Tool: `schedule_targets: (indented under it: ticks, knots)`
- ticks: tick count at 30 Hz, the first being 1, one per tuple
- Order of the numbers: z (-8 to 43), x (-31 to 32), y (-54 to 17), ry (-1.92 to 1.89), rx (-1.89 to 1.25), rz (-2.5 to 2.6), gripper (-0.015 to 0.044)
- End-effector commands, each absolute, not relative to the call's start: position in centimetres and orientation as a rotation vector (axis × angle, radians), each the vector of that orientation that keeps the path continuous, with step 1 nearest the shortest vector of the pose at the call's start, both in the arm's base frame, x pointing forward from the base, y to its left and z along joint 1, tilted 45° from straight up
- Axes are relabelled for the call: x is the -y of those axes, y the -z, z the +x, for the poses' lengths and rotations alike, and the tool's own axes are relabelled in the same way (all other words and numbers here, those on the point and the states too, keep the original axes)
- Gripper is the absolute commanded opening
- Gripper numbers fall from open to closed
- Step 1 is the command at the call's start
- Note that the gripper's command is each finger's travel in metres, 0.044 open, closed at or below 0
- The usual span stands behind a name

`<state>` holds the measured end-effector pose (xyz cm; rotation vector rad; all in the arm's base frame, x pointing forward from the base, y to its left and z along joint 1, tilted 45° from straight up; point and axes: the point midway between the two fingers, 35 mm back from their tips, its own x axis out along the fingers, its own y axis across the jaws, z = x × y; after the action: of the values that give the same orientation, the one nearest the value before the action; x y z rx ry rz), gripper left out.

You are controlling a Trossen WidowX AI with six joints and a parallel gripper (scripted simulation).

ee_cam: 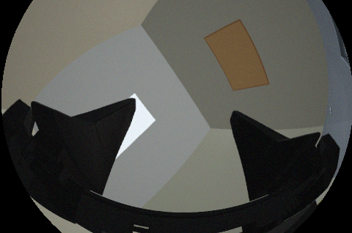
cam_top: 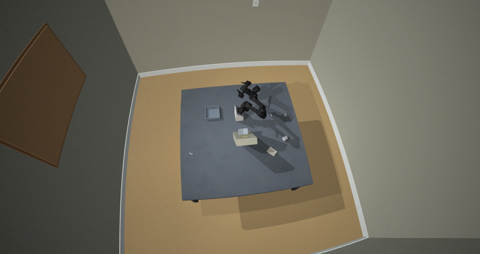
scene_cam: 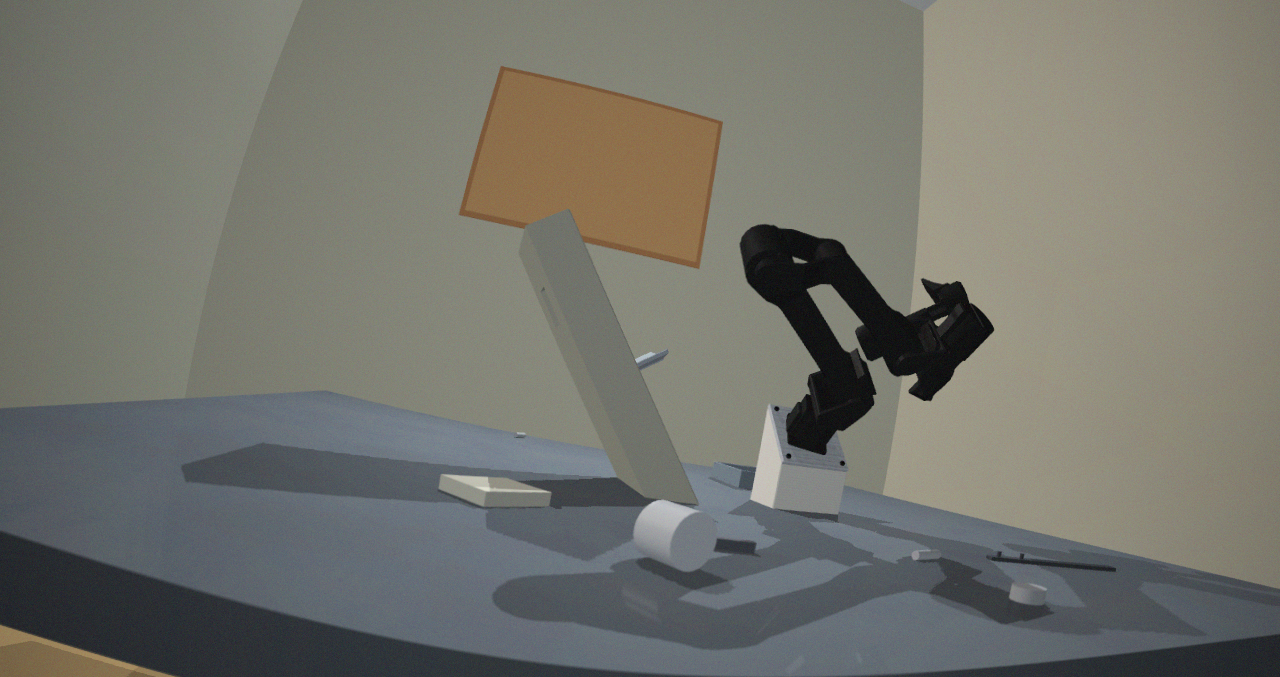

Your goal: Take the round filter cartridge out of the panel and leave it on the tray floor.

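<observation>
The service panel (cam_top: pixel 238 141) (scene_cam: pixel 608 368) is a pale slanted block leaning away from the arm. A pale blue plate (cam_top: pixel 243 131) (scene_cam: pixel 651 359) juts from its arm-facing side. Small yellow marks show on that face in the top view; the cartridge and its slots cannot be made out. The blue-grey tray (cam_top: pixel 220 113) (scene_cam: pixel 733 474) stands on the table, and nothing can be seen in it. My gripper (cam_top: pixel 239 86) (scene_cam: pixel 917 337) (ee_cam: pixel 185 110) is open and empty, raised in the air, pointing away from the panel and far from it.
The arm's white base (cam_top: pixel 239 117) (scene_cam: pixel 805 487) stands near panel and tray. On the table (cam_top: pixel 207 172) lie a white cylinder (cam_top: pixel 284 138) (scene_cam: pixel 675 536), a pale block (cam_top: pixel 272 151) (scene_cam: pixel 494 490), a dark bar (cam_top: pixel 269 101) (scene_cam: pixel 1056 563), a small white disc (cam_top: pixel 285 114) (scene_cam: pixel 1027 593) and smaller pieces.
</observation>
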<state>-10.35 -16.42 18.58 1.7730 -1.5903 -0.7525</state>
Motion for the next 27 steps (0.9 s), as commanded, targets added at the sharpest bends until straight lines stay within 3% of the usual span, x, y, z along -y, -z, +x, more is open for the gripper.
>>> schedule_targets:
  ticks: [1, 11, 27]
  knots:
    - [-10.3, 16.5, -18.6, 0.749, 1.589, 1.779, 0.0374]
    - [-6.3, 20.8, -19.0, 0.73, 1.186, 1.84, 0.0111]
    - [7.0, 25.4, -18.7, 0.583, 0.327, 1.599, 0.0102]
